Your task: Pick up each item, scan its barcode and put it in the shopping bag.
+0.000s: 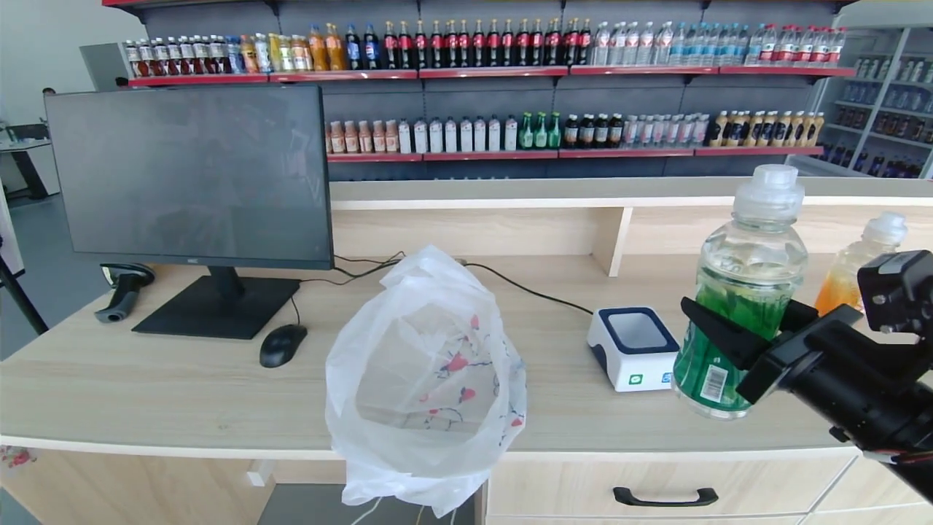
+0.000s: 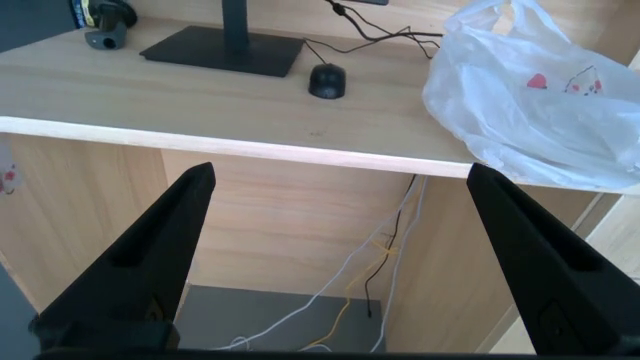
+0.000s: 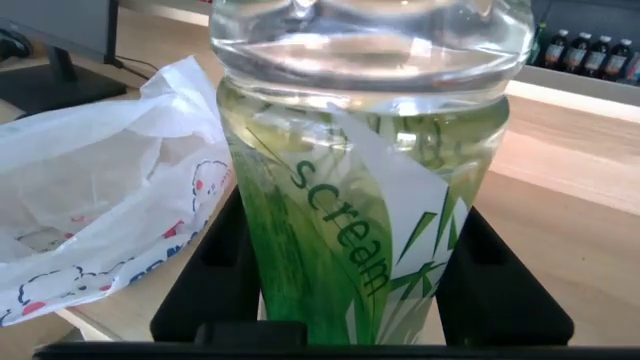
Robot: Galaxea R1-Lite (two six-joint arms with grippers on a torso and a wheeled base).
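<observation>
pinching the green bottle (image 1: 751, 262) beside the scanner (image 1: 633, 350), right jaws; left jaws spread.

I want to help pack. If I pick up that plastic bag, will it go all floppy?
Probably floppy: the bag is thin, crinkled film sagging over the counter edge. Likely very light, so a nudge could slide or collapse it.

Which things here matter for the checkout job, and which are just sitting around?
Job: green bottle, orange bottle, scanner, bag.
Lying about: monitor, mouse, shelved drinks.
</observation>
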